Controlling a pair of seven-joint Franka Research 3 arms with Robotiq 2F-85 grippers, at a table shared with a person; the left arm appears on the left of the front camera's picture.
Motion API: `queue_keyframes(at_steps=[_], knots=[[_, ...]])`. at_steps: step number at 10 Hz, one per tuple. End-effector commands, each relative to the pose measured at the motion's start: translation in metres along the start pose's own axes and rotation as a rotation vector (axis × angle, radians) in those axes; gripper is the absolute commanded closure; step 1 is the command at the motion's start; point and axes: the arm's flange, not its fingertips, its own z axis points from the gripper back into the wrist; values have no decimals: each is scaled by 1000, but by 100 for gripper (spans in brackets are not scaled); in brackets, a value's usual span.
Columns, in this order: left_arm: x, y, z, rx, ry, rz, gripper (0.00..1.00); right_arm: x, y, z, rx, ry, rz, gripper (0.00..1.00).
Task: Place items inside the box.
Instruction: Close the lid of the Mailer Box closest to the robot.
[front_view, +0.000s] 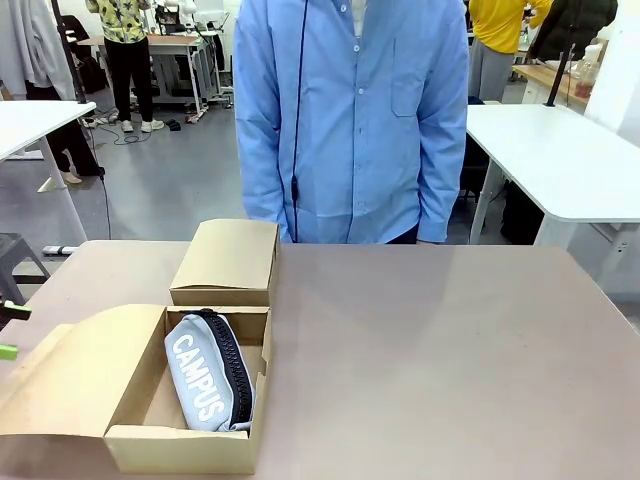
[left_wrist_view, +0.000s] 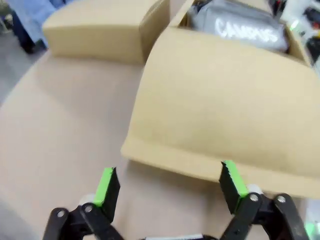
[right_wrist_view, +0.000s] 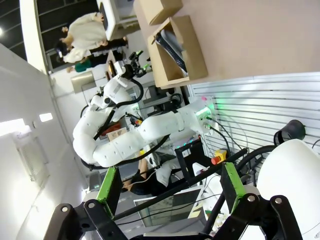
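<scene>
Progress: grey zip pouch (front_view: 208, 372) lettered "CAMPUS" lies inside the open box (front_view: 128, 448), so one item is in; the rest of the work is judged to depend on further items, and none lies on the bench (front_view: 430, 340).
Left pincer (left_wrist_view: 170, 182): jaws spread wide, holding nothing, low over the bench; the box's folded-out flap (left_wrist_view: 225, 115) is just ahead of its fingertips, and the pouch lies beyond that flap.
Right pincer (right_wrist_view: 170, 185): fully open, empty, turned away from the bench, with the box far ahead of it.
Surroundings: a second, closed carton (front_view: 226, 262) sits touching the box's far wall; a person in a blue shirt (front_view: 352, 118) stands at the far side.
Obstruction: the flap lies between the left pincer and the box's opening, so a reach from there would likely need to pass over it.
</scene>
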Motion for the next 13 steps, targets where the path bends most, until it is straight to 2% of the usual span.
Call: queue_keyframes(at_steps=[1,3,5,9,13], knots=[[-5,4,-21,-7,41,-8,0,-6,2,3,6,4,25,0],[-9,5,-43,-32,90,-1,0,-6,2,3,6,4,25,0],[-6,2,-61,-65,89,-11,0,-6,2,3,6,4,25,0],[-14,15,-52,-27,81,5,0,-6,2,3,6,4,25,0],[-31,19,-49,1,186,-47,0,-6,2,3,6,4,25,0]])
